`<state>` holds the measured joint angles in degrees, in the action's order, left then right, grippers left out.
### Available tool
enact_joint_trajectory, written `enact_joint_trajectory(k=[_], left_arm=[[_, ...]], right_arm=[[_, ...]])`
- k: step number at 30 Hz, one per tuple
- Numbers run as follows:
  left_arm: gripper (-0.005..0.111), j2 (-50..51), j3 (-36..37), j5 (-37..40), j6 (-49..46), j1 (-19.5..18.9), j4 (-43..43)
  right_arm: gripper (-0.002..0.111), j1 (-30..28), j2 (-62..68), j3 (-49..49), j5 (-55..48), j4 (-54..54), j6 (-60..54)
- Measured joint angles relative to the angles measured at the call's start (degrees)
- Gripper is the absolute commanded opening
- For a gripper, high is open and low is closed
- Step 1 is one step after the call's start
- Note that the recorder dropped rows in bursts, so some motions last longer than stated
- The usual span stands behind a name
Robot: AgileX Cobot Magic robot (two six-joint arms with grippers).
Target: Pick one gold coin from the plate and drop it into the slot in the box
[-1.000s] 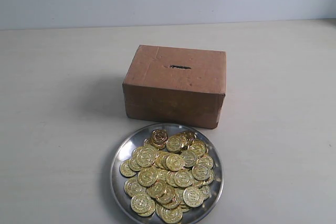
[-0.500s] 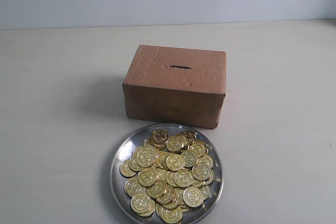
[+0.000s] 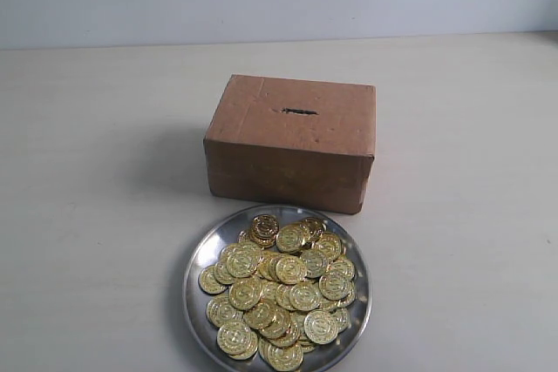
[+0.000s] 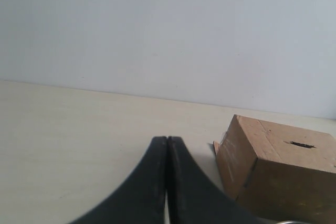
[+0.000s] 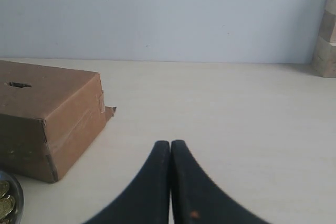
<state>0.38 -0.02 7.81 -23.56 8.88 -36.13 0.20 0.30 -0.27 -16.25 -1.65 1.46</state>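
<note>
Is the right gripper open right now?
No, in its wrist view the right gripper is closed tip to tip, with no gap and nothing held between.

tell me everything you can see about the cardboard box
The box is plain brown cardboard, rectangular and closed, with scuffed faces and creased edges. A short dark slot is cut in the middle of its top face. It sits flat and upright on the pale table, just behind the plate of coins; whether box and plate touch cannot be told. A small torn flap sticks out at one bottom corner. Nothing grips it.
</note>
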Motion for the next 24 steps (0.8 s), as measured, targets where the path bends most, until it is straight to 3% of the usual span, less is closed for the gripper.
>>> enact_joint_trajectory(k=[6, 11, 19, 24], left_arm=[[0.0, 0.0, 0.0, 0.66, 0.0, 0.0, 1.44], [0.0, 0.0, 0.0, 5.71, 0.8, 0.0, 8.32], [0.0, 0.0, 0.0, 9.94, 20.25, 0.0, 27.7], [0.0, 0.0, 0.0, 11.16, 22.17, 0.0, 29.67]], right_arm=[[0.0, 0.0, 0.0, 0.0, 0.0, 0.0, 0.0], [0.0, 0.0, 0.0, 0.0, 0.0, 0.0, 0.0], [0.0, 0.0, 0.0, 0.0, 0.0, 0.0, 0.0], [0.0, 0.0, 0.0, 0.0, 0.0, 0.0, 0.09]])
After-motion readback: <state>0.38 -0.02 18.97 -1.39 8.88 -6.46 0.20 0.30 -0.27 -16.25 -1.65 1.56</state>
